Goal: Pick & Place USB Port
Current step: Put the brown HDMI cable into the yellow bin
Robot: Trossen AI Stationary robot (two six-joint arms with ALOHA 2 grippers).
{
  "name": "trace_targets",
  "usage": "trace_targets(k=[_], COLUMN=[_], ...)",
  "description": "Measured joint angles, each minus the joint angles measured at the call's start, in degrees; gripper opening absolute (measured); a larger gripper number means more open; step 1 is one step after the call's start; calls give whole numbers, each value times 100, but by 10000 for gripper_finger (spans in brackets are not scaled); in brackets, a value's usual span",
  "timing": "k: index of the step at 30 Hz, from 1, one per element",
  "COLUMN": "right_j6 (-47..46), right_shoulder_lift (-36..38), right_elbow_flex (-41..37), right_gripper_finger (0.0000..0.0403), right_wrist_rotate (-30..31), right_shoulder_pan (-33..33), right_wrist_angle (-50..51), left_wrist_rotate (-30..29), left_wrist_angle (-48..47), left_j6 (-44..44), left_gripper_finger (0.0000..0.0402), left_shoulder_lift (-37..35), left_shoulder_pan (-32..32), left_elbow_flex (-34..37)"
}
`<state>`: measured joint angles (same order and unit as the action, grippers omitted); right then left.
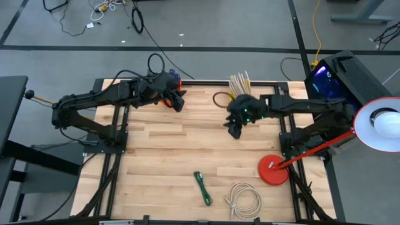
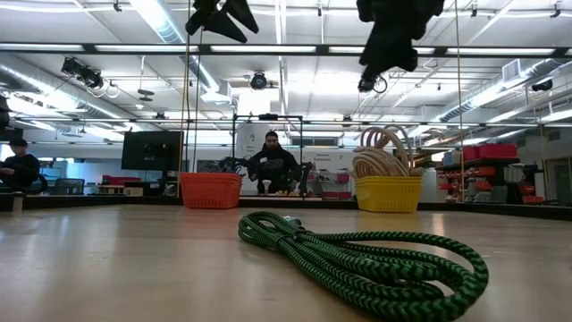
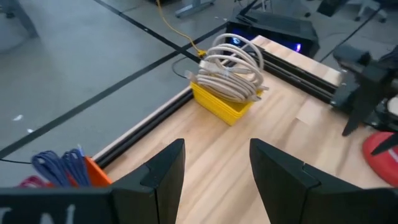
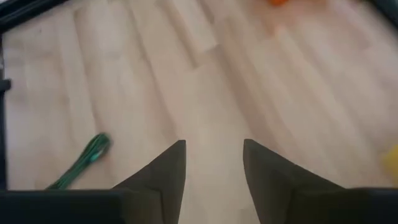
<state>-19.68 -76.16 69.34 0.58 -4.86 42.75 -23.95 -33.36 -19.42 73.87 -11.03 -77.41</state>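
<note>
Above the desk's (image 1: 156, 140) middle my right pincer (image 4: 213, 180) hung open and empty; I judged it best to descend squarely over the green cable (image 1: 202, 188).

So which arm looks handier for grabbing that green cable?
Probably the right. Its open end effector hangs above the table middle, nearer the green cable, which its wrist camera already shows. The left end effector, also open, sits by the far edge.

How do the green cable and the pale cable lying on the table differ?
The green cable is dark green, bundled into a long, narrow hank; the pale cable is off-white, wound into a rounder, wider coil. The green one lies nearer the table's middle, the pale one nearer the red lamp base. Both lie untouched by either pincer.
</note>
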Motion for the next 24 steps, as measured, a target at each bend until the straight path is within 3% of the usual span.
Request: trace_targets(k=[7, 12, 18, 24], right_j6=[-903, -964, -794, -861], right_shoulder_lift=[-19, -73, -142, -640], right_elbow_flex=[-692, -1365, -1864, -2114], right_gripper_finger=[159, 159, 159, 155], right_wrist_rotate=[-34, -758, -1297, -2154], right_shoulder_pan=[595, 1123, 1522, 2185], right_wrist_angle=[-89, -869, -1037, -1860], left_wrist_rotate=[372, 327, 365, 376], left_wrist_angle=[0, 39, 89, 235], left_j6=[-248, -245, -250, -249], left_gripper_finger=[186, 186, 186, 186], left_shoulder_lift=[3, 187, 615, 916], left_shoulder_pan=[14, 151, 203, 181], left_elbow_flex=[0, 2, 2, 2])
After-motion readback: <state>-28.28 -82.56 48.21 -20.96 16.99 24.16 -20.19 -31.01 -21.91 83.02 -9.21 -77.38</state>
